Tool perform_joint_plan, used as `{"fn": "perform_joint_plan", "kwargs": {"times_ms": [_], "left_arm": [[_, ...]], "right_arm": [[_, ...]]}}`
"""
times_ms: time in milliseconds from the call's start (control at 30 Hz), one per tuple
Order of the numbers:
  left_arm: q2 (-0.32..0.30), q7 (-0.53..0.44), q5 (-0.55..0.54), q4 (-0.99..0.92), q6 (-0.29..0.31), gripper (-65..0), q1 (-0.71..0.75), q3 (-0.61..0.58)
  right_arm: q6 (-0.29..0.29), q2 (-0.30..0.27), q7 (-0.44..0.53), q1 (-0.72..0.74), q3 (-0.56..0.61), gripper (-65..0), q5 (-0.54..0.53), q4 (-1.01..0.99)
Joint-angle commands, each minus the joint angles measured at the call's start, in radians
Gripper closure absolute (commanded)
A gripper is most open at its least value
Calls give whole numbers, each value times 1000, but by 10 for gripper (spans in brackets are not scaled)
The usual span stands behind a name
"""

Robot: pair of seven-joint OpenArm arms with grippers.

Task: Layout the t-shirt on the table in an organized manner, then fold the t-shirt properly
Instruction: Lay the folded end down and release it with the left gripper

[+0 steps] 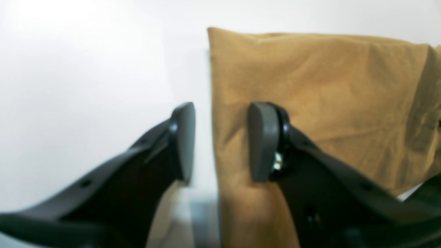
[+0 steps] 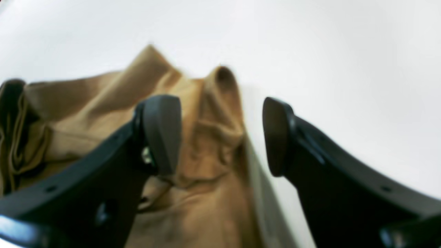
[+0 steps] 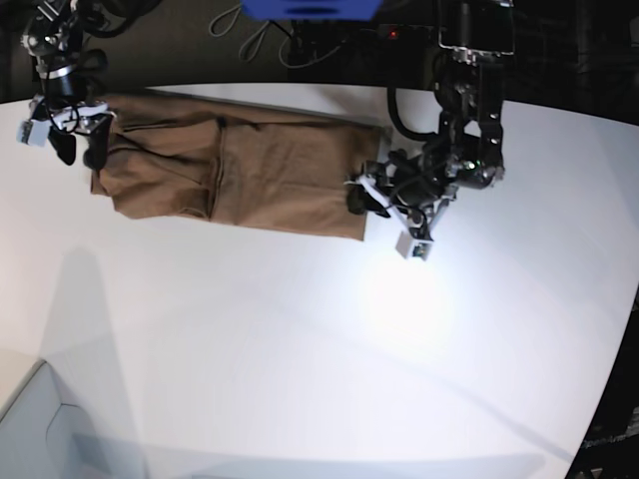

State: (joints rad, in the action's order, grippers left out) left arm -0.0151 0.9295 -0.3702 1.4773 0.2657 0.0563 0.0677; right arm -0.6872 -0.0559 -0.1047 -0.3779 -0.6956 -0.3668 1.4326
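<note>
The tan-brown t-shirt [image 3: 240,165] lies on the white table [image 3: 329,339] as a long folded band running left to right at the back. In the base view my left gripper [image 3: 361,197] sits at the band's right end. Its wrist view shows the left gripper [image 1: 220,141] open, one finger over bare table and the other over the t-shirt [image 1: 320,100], straddling the straight edge. My right gripper [image 3: 78,150] is at the band's left end. There the right gripper [image 2: 222,134] stands wide open over the rumpled t-shirt [image 2: 206,137] edge. Nothing is pinched in either.
The table's curved far edge [image 3: 300,88] borders a dark area with cables and a blue object [image 3: 310,8]. A pale grey box corner [image 3: 40,429] sits at the bottom left. Both arms reach in from the back.
</note>
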Motion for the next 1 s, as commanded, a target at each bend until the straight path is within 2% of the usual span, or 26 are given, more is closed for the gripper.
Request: {"fn": "perform_joint_plan", "kwargs": {"times_ms": [0, 167, 667, 767, 833, 967], "left_arm": [[-6, 62, 46, -5, -15, -256, 20, -1], [-6, 62, 44, -5, -15, -256, 21, -1], [-4, 62, 40, -2, -13, -256, 21, -1], [-4, 62, 38, 4, -13, -256, 23, -1], [-4, 62, 38, 4, -13, -256, 23, -1], [-6, 62, 38, 4, -13, -256, 24, -1]], "right_arm": [[-11, -9, 23, -3, -3, -381, -16, 18], [-11, -9, 21, -2, -3, -410, -11, 15], [-11, -9, 21, 18, 4, -407, -10, -134], [-11, -9, 23, 10, 61, -406, -10, -128], [-11, -11, 23, 0, 100, -390, -10, -126], [-11, -11, 30, -10, 158, -295, -10, -126]]}}
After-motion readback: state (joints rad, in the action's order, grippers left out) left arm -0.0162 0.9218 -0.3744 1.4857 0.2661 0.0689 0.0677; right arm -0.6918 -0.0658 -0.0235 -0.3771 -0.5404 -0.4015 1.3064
